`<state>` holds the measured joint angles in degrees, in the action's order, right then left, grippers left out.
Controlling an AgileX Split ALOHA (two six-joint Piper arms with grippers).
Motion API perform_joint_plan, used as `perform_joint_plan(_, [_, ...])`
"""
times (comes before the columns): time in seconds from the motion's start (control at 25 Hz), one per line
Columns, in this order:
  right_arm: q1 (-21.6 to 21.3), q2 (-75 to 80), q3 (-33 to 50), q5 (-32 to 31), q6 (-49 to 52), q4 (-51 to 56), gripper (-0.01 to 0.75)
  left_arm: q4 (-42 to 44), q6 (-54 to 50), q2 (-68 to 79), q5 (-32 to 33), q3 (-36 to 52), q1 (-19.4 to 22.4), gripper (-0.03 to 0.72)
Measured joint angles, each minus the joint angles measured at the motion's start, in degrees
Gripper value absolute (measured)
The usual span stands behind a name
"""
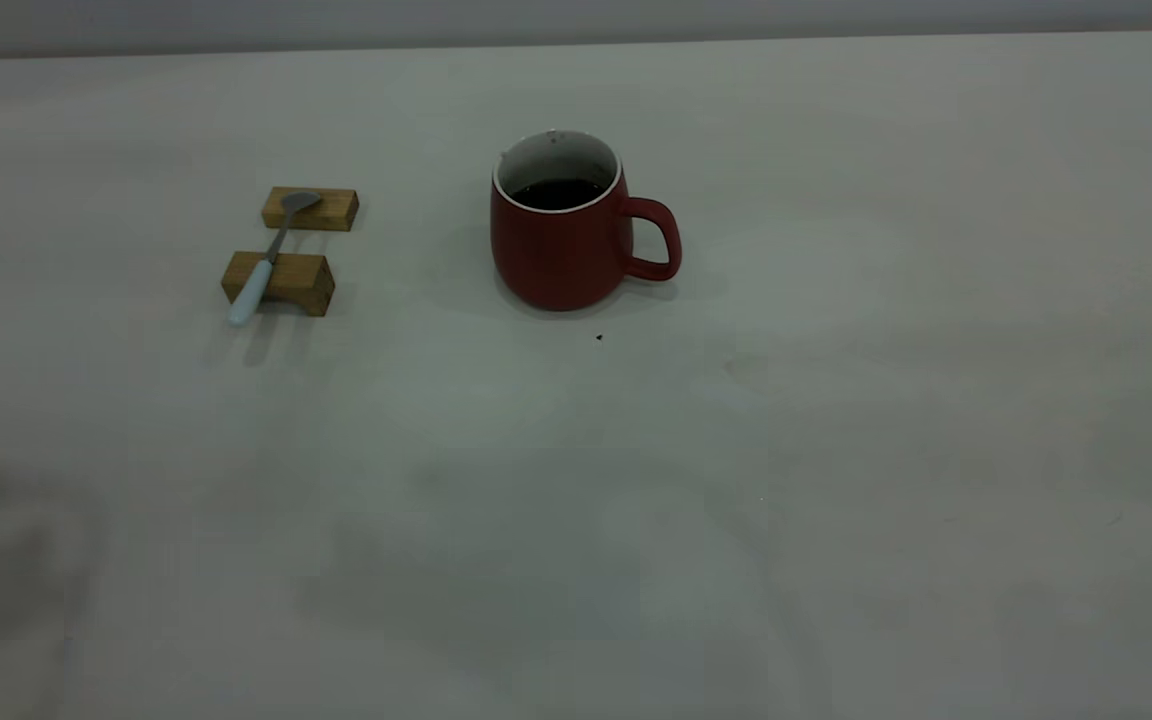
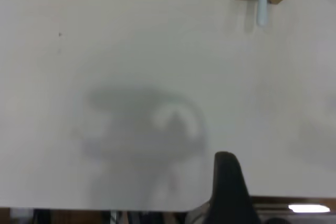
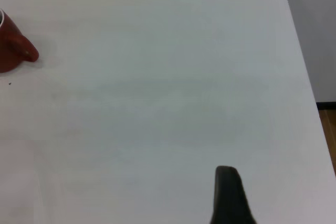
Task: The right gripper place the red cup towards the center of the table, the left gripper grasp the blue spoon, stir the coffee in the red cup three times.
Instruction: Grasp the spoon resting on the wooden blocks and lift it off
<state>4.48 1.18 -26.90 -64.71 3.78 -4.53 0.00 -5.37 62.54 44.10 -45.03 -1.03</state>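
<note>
Standing mid-table, red cup [image 1: 561, 245] looked heavy, rigid, coffee [image 1: 558, 192] spillable; grip by right-side handle. Blue spoon [image 1: 269, 256] bridged wooden blocks [image 1: 281, 282] left, light, slim. Jaw states: cannot tell.

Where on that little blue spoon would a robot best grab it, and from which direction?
Probably the pale handle of the blue spoon, from above. It lies bridged across two wooden blocks, its handle end sticking out past the nearer block, so fingers can likely close on either side without scraping the table.

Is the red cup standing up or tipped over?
Standing up. The red cup sits flat on the table, opening upward, with level dark coffee inside.
</note>
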Motion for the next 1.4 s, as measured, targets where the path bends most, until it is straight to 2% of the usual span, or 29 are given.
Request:
perform_joint_plan(0.36, [0.0,0.0,0.0,0.0,0.0,0.0,0.533,-0.68,0.34,32.55,-3.88,-15.76,-0.25,0.577])
perform_joint_plan(0.6, [0.0,0.0,0.0,0.0,0.0,-0.04,0.533,-1.29,0.39,46.8,-8.05,-22.25,-3.53,0.577])
perform_joint_plan(0.88, [0.0,0.0,0.0,0.0,0.0,-0.04,0.533,-3.57,0.34,58.57,-9.89,-27.85,-6.88,0.577])
perform_joint_plan(1.4, [0.0,0.0,0.0,0.0,0.0,-0.04,0.533,-5.19,0.19,69.33,-10.69,-34.53,-7.61,0.577])
